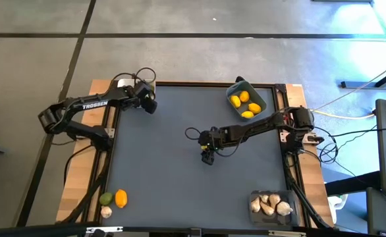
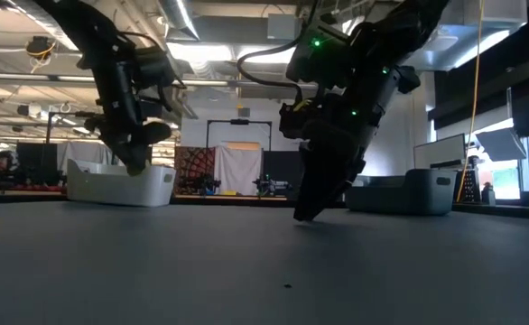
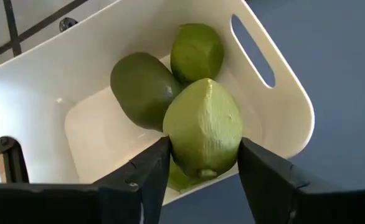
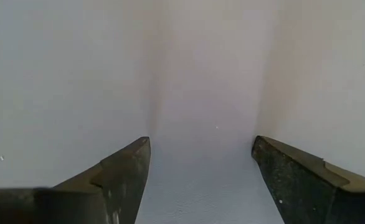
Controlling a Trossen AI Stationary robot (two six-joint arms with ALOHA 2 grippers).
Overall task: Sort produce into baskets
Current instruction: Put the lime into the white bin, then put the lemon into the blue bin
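- High view: left end effector [image 1: 148,104] sits at the table's [image 1: 180,184] far left corner; right end effector [image 1: 208,158] hangs mid-table.
- Low view: white basket [image 2: 120,185] probably lies under the left one.
- Left wrist view: fingers [image 3: 146,171] clamp a green fruit [image 3: 203,127] over the white basket [image 3: 282,118].
- Right wrist view: fingers [image 4: 117,171] spread wide, holding nothing.

Pale green fruit [image 3: 203,127] clamped between the dark fingers [image 3: 146,173] of the left gripper [image 3: 201,168], poised over a white basket [image 3: 282,106] with a slotted handle, two darker green fruits [image 3: 144,89] lying inside against its floor.
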